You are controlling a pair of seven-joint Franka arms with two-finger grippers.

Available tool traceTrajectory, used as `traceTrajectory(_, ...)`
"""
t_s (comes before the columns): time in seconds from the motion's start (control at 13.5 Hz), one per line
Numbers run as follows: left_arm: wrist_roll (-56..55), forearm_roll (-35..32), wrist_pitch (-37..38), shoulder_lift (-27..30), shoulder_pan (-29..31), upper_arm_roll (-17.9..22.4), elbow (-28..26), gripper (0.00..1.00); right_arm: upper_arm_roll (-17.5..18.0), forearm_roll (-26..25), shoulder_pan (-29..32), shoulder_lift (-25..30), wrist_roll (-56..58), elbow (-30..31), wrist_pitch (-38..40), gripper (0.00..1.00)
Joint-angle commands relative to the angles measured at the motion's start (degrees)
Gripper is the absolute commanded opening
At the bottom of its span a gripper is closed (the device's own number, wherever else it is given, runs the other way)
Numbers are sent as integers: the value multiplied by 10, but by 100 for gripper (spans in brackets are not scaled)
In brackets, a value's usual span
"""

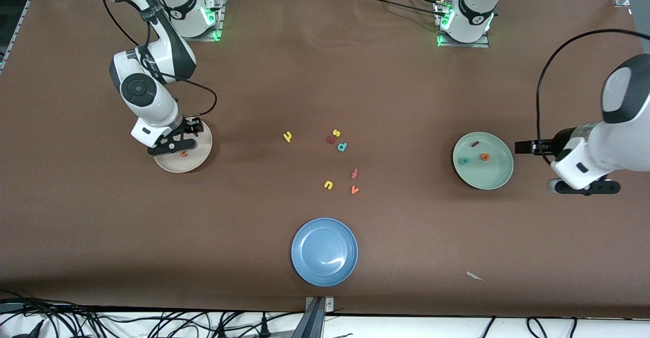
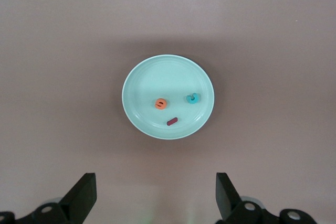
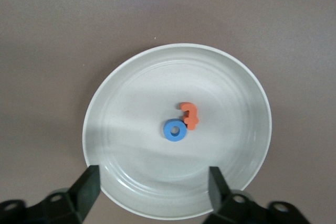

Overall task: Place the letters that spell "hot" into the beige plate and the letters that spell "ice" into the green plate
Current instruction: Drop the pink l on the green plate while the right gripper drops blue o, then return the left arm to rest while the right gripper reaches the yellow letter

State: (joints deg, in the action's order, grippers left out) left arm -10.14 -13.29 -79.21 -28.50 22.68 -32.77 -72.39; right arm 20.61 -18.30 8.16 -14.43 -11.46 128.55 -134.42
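The beige plate (image 1: 201,147) (image 3: 131,108) holds the blue "o" (image 3: 175,130) and the orange "t" (image 1: 183,153) (image 3: 189,115), which touch each other. My right gripper (image 1: 175,147) (image 3: 154,184) hangs open over this plate with nothing between its fingers. The yellow "h" (image 1: 287,136) lies on the bare table. The green plate (image 1: 493,173) (image 2: 144,87) holds the teal "c" (image 1: 463,161) (image 2: 192,98), orange "e" (image 1: 485,157) (image 2: 161,104) and dark red "i" (image 1: 475,144) (image 2: 172,121). My left gripper (image 1: 586,187) (image 2: 156,192) is open and empty beside the green plate, toward the left arm's end.
Loose letters lie mid-table: a yellow "s" (image 1: 335,133), a dark red letter (image 1: 331,139), a teal "p" (image 1: 342,146), a reddish letter (image 1: 354,173), a yellow "u" (image 1: 328,184) and an orange "v" (image 1: 354,190). A blue plate (image 1: 304,257) sits nearer the front camera.
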Motion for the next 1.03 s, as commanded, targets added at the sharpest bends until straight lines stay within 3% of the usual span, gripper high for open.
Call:
traceTrajectory(0.0,-5,-4,29,-9,-16,2,51,100,9,44,-1,11,-1,7,5,99)
traceTrajectory(0.15,-5,-2,26,-13,-26,7,78,100,31,83,-9,5,-15,-1,-1,99)
traceTrajectory(0.22,-3,-2,27,-16,-58,33,95,100,36,92,-22,-2,-29,-12,-1,99)
traceTrajectory(0.37,4,13,26,-13,-132,128,111,100,37,92,-61,-16,-76,-38,-2,99)
traceTrajectory(0.52,6,57,25,-10,-153,164,132,98,36,94,-106,-31,-141,-64,-7,99)
traceTrajectory(0.59,7,65,24,-2,-157,176,132,91,36,94,-126,-42,-172,-76,-8,99)
traceTrajectory(0.81,8,105,-20,32,-174,212,121,92,36,87,-171,-71,-253,-85,-50,99)
traceTrajectory(0.96,50,162,-44,64,-217,294,81,92,34,84,-195,-89,-284,-85,-74,99)
